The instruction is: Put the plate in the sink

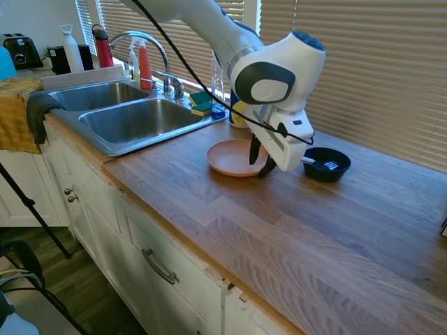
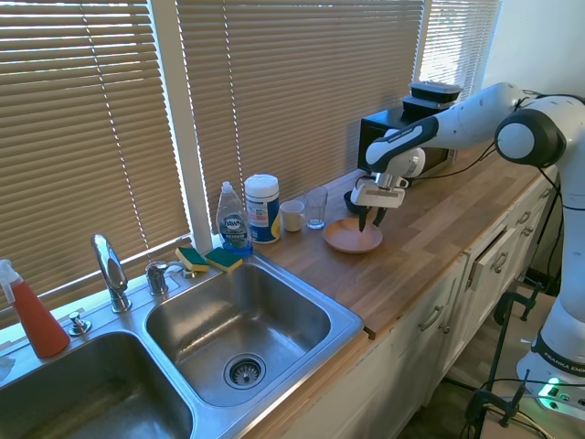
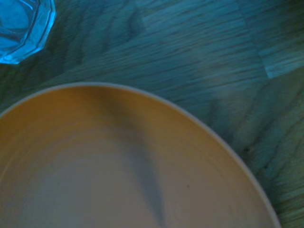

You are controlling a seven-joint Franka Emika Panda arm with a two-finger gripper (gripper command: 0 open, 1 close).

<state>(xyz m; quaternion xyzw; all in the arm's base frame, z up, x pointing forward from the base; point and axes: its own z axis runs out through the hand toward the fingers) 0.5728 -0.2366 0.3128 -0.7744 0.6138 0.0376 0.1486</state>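
Note:
The peach-orange plate lies flat on the wooden counter, to the right of the sink in the first exterior view. My gripper points down at the plate's edge on the side away from the sink. It is open, with one finger over the plate's inside and the other just outside the rim. In the wrist view the plate fills the lower part of the picture, seen from close above.
A black bowl holding a utensil sits just beyond the gripper. Along the window stand a clear glass, a small cup, a white canister, a soap bottle and sponges. The faucet arches over the basins.

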